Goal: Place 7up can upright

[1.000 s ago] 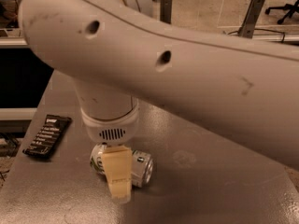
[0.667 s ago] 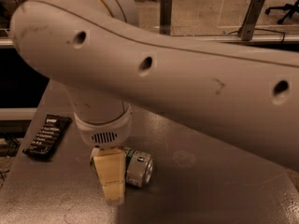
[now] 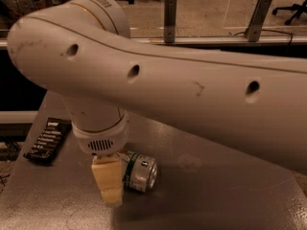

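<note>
Gripper (image 3: 112, 188) sits low over the dull grey, speckled table (image 3: 225, 195), under the smooth white arm (image 3: 192, 95); it clasps nothing yet. Your 7up can (image 3: 140, 172) lies on its side right against it, a green-banded silver cylinder with a shiny round end.

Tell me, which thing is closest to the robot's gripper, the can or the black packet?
The 7up can, the one lying on its side with a green band, is right beside the gripper. The black packet lies flat, well off to the left.
</note>
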Robot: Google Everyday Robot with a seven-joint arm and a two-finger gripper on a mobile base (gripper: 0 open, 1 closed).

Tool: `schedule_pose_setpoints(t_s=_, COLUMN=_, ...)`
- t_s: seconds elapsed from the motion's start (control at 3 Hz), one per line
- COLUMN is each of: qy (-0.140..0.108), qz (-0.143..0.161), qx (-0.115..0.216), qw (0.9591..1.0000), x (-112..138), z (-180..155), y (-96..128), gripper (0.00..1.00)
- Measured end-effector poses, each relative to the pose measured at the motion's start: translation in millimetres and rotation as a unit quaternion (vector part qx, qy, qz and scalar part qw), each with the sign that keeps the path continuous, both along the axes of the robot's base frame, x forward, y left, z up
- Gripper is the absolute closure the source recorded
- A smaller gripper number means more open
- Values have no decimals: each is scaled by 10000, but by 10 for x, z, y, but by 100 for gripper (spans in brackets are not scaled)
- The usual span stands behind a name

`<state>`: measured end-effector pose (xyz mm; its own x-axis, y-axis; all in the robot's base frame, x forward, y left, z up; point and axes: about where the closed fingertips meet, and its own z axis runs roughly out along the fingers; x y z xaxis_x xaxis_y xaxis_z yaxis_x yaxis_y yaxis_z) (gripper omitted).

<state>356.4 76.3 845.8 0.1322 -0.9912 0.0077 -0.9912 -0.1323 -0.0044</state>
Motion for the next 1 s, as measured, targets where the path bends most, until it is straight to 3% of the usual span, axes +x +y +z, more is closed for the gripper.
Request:
schedule_pose_setpoints(t_s=0.67, qy=110, qz=10, qx=110, qw=9999, x=-5, z=28, y=24, gripper=62)
schedule_pose_setpoints(t_s=1.0, qy=327, qz=-12, qx=533, qw=9980, x=33, z=163, y=14, gripper=85)
